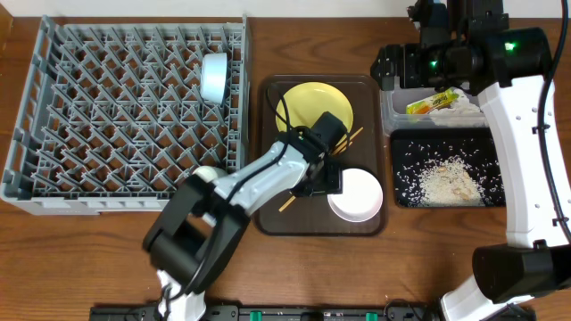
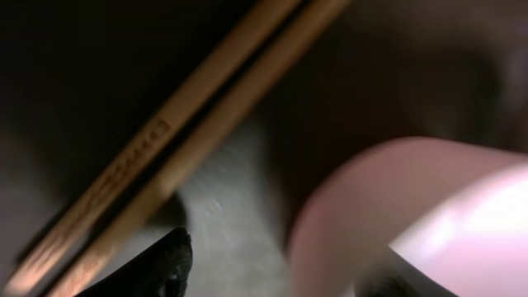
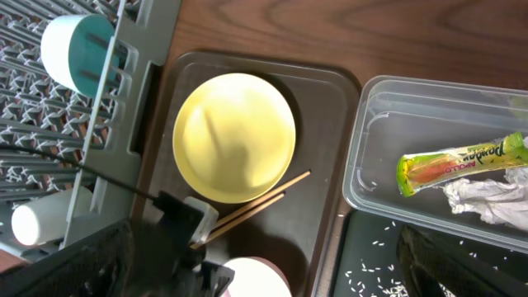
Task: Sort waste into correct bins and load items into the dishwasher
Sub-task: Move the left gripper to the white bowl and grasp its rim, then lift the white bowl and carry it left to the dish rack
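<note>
Halfway through the clear-up. The large square grey plastic dish rack (image 1: 27,192) already holds the light blue bowl (image 1: 214,77), tipped on its side among the pegs near the right wall. We also make out the small white cup (image 3: 33,223) toward the rack's near edge.

The waste looks sorted. The yellow-green snack wrapper (image 1: 433,102) and the crumpled white paper (image 3: 487,202) lie together in the clear plastic rectangular tub (image 3: 371,148). The loose rice-like scraps (image 1: 451,178) are scattered over the shallow glossy black tray (image 1: 406,192) next to it.

By our reckoning three things are left to load, all on the dark brown serving tray (image 1: 370,89). They are the round yellow plate (image 1: 312,102), the white bowl (image 1: 357,194), and the two thin wooden chopsticks (image 3: 256,202) lying aslant between them.

The left gripper (image 1: 321,178) sits low over the chopsticks beside the white bowl, jaws partly parted and clasping nothing we can see. We judge the white bowl to be the job in hand. The right gripper (image 1: 399,69) hangs above the tub, jaws spread wide and empty.
</note>
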Robot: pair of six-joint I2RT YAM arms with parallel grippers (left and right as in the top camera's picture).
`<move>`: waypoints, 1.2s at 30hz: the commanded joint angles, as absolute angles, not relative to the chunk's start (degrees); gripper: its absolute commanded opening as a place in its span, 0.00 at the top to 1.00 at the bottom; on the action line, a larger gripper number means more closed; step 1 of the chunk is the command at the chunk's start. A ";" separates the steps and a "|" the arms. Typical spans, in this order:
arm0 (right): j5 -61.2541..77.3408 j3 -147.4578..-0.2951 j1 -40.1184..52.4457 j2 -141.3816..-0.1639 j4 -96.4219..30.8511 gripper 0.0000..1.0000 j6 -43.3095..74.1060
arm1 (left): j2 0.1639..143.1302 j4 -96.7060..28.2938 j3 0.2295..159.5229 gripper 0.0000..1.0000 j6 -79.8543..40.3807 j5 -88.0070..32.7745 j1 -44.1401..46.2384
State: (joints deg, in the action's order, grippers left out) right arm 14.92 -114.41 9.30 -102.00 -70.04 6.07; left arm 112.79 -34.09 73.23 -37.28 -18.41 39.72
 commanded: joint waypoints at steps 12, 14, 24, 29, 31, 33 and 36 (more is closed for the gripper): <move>14.81 -114.58 10.15 -102.35 -70.08 0.01 6.15 | 116.49 -40.23 80.55 0.92 -35.88 -15.86 41.52; 14.81 -114.58 10.15 -102.35 -70.08 0.01 6.15 | 116.46 -40.27 80.58 0.93 -35.86 -16.03 41.34; 14.81 -114.58 10.15 -102.35 -70.08 0.01 6.15 | 105.43 -42.81 81.01 0.93 -32.21 -13.32 36.84; 14.81 -114.58 10.15 -102.35 -70.08 0.01 6.15 | 95.90 -45.74 80.99 0.93 -24.67 -0.54 33.58; 14.81 -114.58 10.15 -102.35 -70.08 0.01 6.15 | 93.19 -47.62 80.99 0.93 -22.35 7.60 32.27; 14.81 -114.58 10.13 -102.35 -70.08 0.01 6.15 | 91.26 -49.89 80.99 0.92 -20.34 15.86 30.68; 14.81 -114.58 10.13 -102.35 -70.08 0.01 6.15 | 89.84 -54.04 80.99 0.92 -19.66 26.44 27.57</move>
State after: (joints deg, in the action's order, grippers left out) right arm 14.92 -114.41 9.58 -102.00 -70.04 6.07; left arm 90.35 -51.53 80.53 -23.53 8.84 30.57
